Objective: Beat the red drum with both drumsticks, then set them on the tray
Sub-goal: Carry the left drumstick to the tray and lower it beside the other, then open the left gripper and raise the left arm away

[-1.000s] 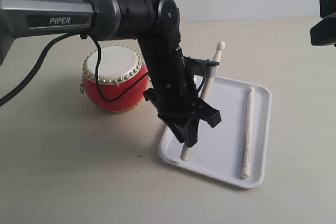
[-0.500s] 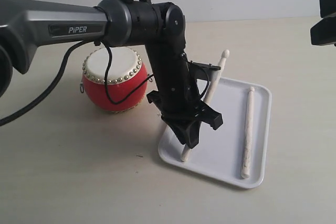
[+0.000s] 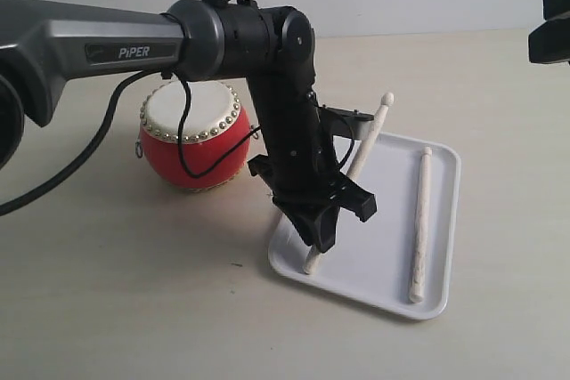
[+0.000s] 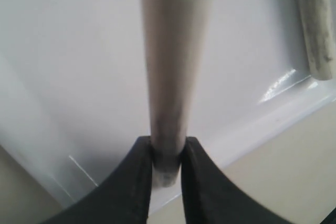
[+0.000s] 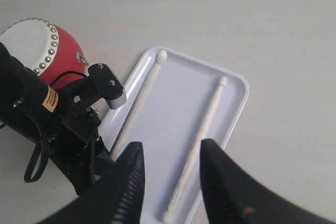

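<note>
A: So, exterior view first. Where did the task stand?

B: Late, by my reading. The laid drumstick [image 3: 420, 220] rested flat in the tray [image 3: 383, 251], along its right side. The held drumstick [image 3: 367, 144] was clamped in the left gripper [image 3: 319, 230]. It was tilted, with its butt end down at the tray's near-left rim and its tip in the air. Whether it touched the tray, I could not tell. The red drum [image 3: 191, 153] stood just beside the tray, with neither stick on it.

A: Left wrist view?

B: The jaws were closed tight on the butt of the held drumstick [image 4: 170, 66], with the white tray [image 4: 68, 77] floor directly beneath. The laid drumstick [image 4: 315, 24] showed at the edge of the view, apart from the held one.

A: Right wrist view?

B: The right gripper [image 5: 170, 148] hung high above the tray [image 5: 231, 85], jaws apart, nothing between them. The tray contained one loose stick; the gripped one slanted over it.

A: What remained?

B: Judgement only: the drumming looked finished. What was left was to lay the second stick down, release it and withdraw.
</note>
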{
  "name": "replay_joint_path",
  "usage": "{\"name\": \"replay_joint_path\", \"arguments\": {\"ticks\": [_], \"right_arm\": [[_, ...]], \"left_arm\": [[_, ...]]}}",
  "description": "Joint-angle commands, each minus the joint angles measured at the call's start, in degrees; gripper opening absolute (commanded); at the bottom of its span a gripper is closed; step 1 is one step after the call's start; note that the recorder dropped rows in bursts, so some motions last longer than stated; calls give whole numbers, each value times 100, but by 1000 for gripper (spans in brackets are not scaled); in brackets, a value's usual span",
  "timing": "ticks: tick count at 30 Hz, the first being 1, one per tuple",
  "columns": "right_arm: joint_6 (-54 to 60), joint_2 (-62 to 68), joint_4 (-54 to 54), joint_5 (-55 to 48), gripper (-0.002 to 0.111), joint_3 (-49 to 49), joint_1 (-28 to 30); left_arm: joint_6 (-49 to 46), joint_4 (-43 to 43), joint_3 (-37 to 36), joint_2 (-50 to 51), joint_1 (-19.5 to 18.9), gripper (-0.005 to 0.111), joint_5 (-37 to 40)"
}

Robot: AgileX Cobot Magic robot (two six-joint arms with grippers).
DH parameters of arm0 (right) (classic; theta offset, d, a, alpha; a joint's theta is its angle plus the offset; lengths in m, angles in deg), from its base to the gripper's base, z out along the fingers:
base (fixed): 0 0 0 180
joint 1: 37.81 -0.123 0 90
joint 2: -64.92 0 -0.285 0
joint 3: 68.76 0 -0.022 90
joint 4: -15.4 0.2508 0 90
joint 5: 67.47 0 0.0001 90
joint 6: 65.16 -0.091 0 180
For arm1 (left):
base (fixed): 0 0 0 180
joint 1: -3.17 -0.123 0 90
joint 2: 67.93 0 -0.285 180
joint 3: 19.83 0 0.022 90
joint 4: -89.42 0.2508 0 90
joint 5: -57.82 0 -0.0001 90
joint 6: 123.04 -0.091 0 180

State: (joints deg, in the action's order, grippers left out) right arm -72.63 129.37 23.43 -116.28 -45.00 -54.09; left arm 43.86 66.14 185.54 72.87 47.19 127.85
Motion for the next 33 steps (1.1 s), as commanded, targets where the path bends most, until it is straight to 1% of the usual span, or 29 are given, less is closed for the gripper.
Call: {"name": "replay_joint_path", "arguments": {"ticks": [1, 4, 6, 11, 13, 15, 18, 20, 21, 22, 23, 24, 25, 26, 27, 28, 30, 32, 33], "right_arm": [[31, -28, -57, 100, 35, -8, 22], [31, -28, -57, 100, 35, -8, 22], [31, -28, -57, 86, 35, -8, 22], [31, -28, -57, 62, 35, -8, 22], [31, -28, -57, 62, 35, -8, 22], [31, -28, -57, 51, 35, -8, 22], [31, -28, -57, -12, 35, -8, 22], [14, -42, -159, -25, 35, -8, 22], [14, -77, -169, -54, 33, -8, 22], [14, -127, -169, -63, 29, -8, 22], [14, -242, -169, -84, 18, -8, 22], [14, -335, -180, -84, 12, -8, 22], [32, -575, -257, -59, -1, -8, 22], [43, -742, -317, -59, 0, -8, 22], [102, -1126, -428, -84, 0, 20, 22], [142, -1372, -437, -107, 0, 70, 22], [142, -2007, -389, -87, 0, 430, 22], [224, -2474, -400, -46, 0, 796, 22], [340, -2700, -400, 2, 0, 1049, 22]], "left_arm": [[12, 172, 20, 38, -4, 0, -7], [12, 184, 20, 38, -4, 0, -7], [12, 184, 20, 38, -4, 3, -7], [12, 184, 20, 38, -4, 26, -7], [12, 184, 20, 38, -4, 32, -7], [12, 184, 20, 38, -4, 33, -7], [27, 222, 20, 9, -4, 33, -7], [55, 309, 20, -195, -4, 32, -7], [55, 349, 20, -432, -4, 30, -7], [55, 383, 20, -594, -4, 29, -7], [55, 412, 8, -971, -4, 22, -7], [55, 422, -1, -1177, -4, 16, -7], [55, 396, -90, -1584, -4, 0, -7], [70, 348, -212, -1838, -4, 0, -7], [107, 289, -621, -2437, -4, 0, -274], [107, 273, -975, -2852, -4, 0, -734], [12, 135, -2062, -4029, 10, 0, -2071], [-50, 125, -2898, -4723, 10, 0, -3011], [-104, 109, -3481, -5250, 10, 0, -3612]]}}
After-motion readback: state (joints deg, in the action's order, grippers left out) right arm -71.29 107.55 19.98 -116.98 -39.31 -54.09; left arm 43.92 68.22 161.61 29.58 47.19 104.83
